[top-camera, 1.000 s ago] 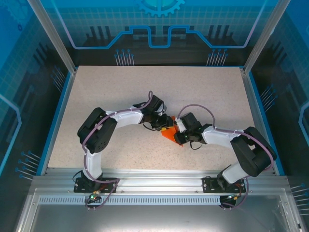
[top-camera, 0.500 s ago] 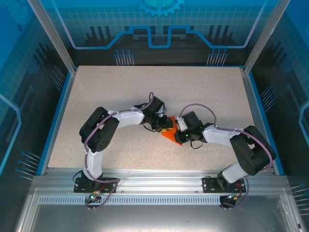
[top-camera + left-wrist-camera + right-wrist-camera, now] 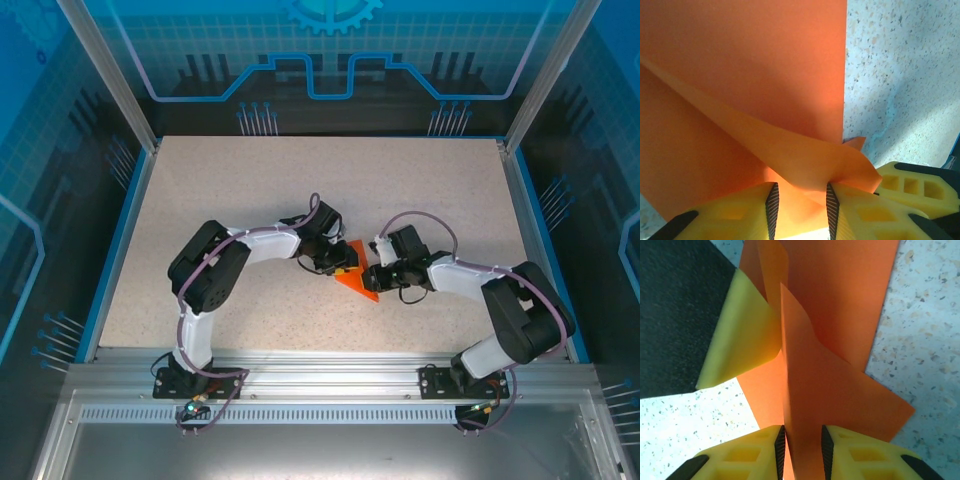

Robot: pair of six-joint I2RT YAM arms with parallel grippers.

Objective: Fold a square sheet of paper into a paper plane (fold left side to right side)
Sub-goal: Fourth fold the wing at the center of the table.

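Because both grippers meet on 1 small piece, the square sheet of paper [image 3: 356,279] is being worked from 2 sides at once; it lies partly folded on the table [image 3: 450,200], directly between the left gripper [image 3: 800,202] and the right gripper [image 3: 801,445], with a ply lifted into each. The left jaws are part open around a buckled ridge of paper running between the pads [image 3: 772,205]; the right jaws are part open too, with a raised ply standing upright between them, but whether they actually bite it I cannot tell.

Risks, as I judge them: if the 2 grippers pull apart or twist against each other, the thin sheet could tear or take a stray crease at the bunched spot just ahead of the left fingertips; if the right jaws are slack, the upright ply could slip out and flop back, leaving the edges out of line.

From above, the arms cover much of the paper, yet its place between the 2 wrists is plain; the left wrist view adds the crumple and a flat ply ahead with a straight edge right of the jaws; the right wrist view adds the standing ply and a yellow finger [image 3: 740,345] of the left gripper against the paper, ahead and left of the jaws.
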